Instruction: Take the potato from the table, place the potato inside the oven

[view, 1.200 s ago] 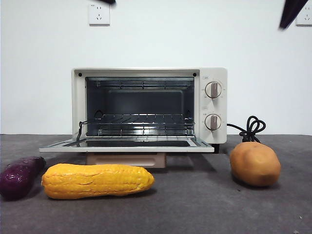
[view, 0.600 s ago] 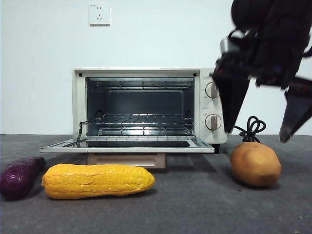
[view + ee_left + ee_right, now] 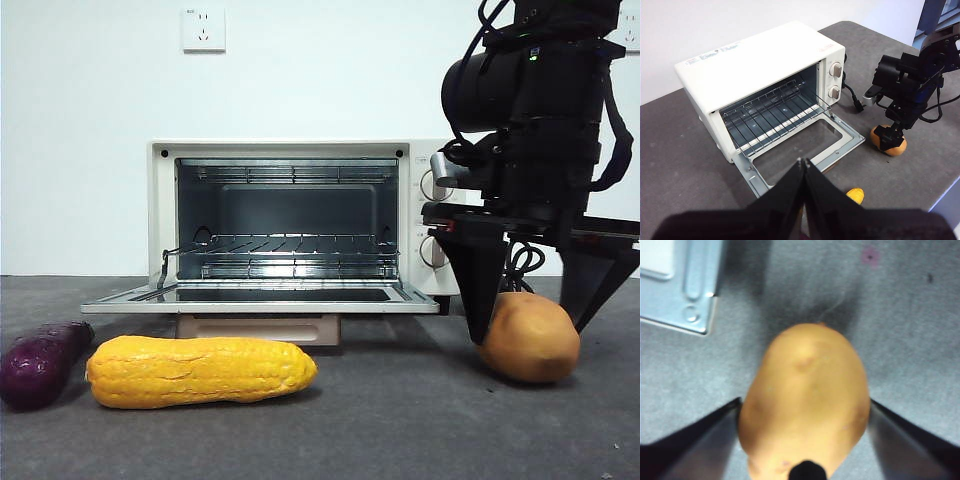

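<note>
The orange-brown potato (image 3: 530, 338) (image 3: 807, 395) lies on the dark grey table (image 3: 400, 430), to the right of the oven. My right gripper (image 3: 530, 330) (image 3: 804, 402) has come down over it and stands open, one black jaw at each side of the potato, close to its skin. The cream-white oven (image 3: 300, 215) (image 3: 760, 65) has its door (image 3: 260, 297) folded down flat, and the wire rack inside is bare. My left gripper (image 3: 802, 162) is shut, holds nothing, and hangs high above the table in front of the oven door.
A long yellow corn cob (image 3: 200, 370) lies in front of the oven door, with a dark purple eggplant (image 3: 42, 360) to its left. The oven's black cord (image 3: 852, 97) coils on the table behind the potato. The table edge (image 3: 940, 200) runs near the potato.
The right arm has dropped from the top right corner down to the table; its open jaws now straddle the potato. The potato, corn and eggplant have not moved.
</note>
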You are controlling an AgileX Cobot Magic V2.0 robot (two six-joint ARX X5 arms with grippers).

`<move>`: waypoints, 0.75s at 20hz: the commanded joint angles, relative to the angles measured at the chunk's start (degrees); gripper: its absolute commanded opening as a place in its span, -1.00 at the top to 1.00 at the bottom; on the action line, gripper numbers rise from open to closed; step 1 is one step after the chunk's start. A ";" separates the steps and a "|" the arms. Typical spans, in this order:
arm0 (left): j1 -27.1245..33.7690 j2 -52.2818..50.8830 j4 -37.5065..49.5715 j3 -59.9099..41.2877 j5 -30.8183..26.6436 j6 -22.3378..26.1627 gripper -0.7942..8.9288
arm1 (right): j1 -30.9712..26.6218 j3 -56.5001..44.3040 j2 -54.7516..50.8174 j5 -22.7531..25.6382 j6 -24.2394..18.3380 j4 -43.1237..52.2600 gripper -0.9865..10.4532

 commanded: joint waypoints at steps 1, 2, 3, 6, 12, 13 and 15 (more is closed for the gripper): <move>-0.17 -0.20 0.28 -0.35 -0.17 -0.33 0.85 | 0.22 -0.68 0.77 -0.02 0.39 -0.09 0.85; -0.17 -0.20 0.35 -0.35 -0.17 -0.31 0.85 | 0.39 -0.68 0.44 0.00 0.42 -0.13 0.85; -0.17 -0.20 0.35 -0.35 -0.17 -0.28 0.85 | 0.48 -0.68 -0.50 0.00 0.42 -0.26 0.85; -0.17 -0.20 0.33 -0.35 -0.20 -0.09 0.85 | 1.03 -0.66 -6.69 0.04 0.39 -0.37 0.85; -0.17 0.04 0.92 -0.35 -0.15 0.15 0.85 | 5.60 -0.63 -18.69 -3.52 -0.46 6.14 0.85; -0.17 0.04 0.94 -0.35 -0.15 0.15 0.85 | 6.21 -0.63 -18.69 -4.66 0.04 8.76 0.85; -0.17 0.04 0.87 -0.35 -0.13 0.15 0.85 | 7.65 -0.63 -17.27 -4.52 1.05 15.52 0.85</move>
